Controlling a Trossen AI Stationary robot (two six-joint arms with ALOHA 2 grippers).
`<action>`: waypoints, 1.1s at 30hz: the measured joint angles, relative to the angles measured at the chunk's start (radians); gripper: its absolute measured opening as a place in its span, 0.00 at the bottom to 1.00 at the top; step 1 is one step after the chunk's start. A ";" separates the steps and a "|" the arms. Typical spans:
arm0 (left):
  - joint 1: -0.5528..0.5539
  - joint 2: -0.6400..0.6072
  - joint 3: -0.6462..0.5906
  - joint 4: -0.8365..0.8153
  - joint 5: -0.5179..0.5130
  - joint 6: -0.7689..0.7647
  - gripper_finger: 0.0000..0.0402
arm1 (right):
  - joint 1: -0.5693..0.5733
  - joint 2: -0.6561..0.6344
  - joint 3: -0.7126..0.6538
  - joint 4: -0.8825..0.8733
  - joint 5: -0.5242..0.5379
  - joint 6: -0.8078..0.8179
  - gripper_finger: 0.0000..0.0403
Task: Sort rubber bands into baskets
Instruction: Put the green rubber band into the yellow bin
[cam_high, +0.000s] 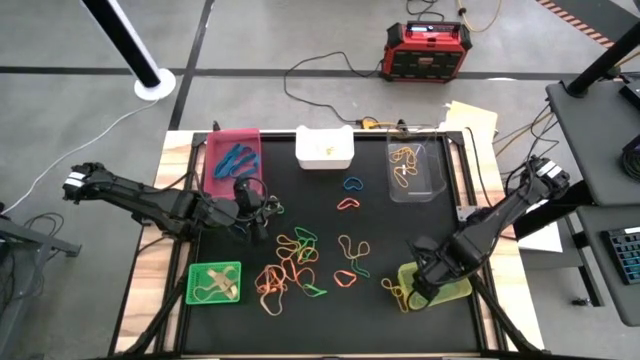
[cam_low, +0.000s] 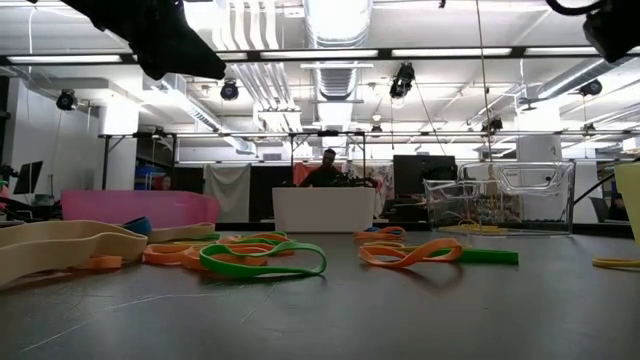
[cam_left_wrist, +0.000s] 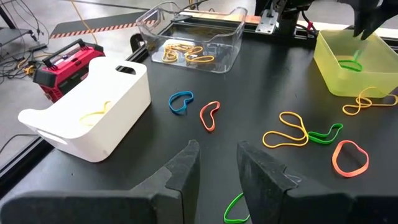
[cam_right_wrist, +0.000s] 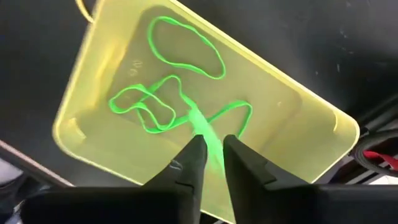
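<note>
My right gripper (cam_right_wrist: 211, 142) is over the translucent yellow-green basket (cam_high: 447, 290) at the table's near right and has just let go of a green rubber band (cam_right_wrist: 155, 106). Another green band (cam_right_wrist: 186, 46) lies on the basket's floor. My left gripper (cam_left_wrist: 216, 152) hovers open and empty near the pink basket (cam_high: 233, 155), above the table's left middle (cam_high: 258, 212). Several loose orange, green, blue and yellow bands (cam_high: 295, 265) lie flat on the black mat. The white basket (cam_high: 325, 147), the clear basket (cam_high: 415, 167) and the bright green basket (cam_high: 215, 282) each hold bands. My right gripper holds its two fingertips slightly apart above the green band (cam_right_wrist: 205, 130), pointing down into the yellow-green basket. The band spreads in loops (cam_right_wrist: 140, 102) below the fingers. I cannot tell whether the loops rest on the basket's floor.
A red-and-black box (cam_high: 428, 50) and cables lie on the floor beyond the table's far edge. A person shows far off in the low view (cam_low: 328, 168). Loose blue and orange bands (cam_left_wrist: 193, 107) lie between the white and clear baskets.
</note>
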 joint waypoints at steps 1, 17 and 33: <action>0.000 0.000 0.000 0.000 0.000 0.000 0.23 | 0.000 0.001 -0.004 0.000 0.000 0.002 0.17; -0.002 0.074 0.000 0.069 0.235 0.008 0.23 | -0.003 0.000 0.021 0.341 0.783 -0.531 0.41; 0.000 0.417 0.010 0.129 0.304 0.064 0.23 | -0.145 0.000 -0.191 1.048 0.784 -1.121 0.41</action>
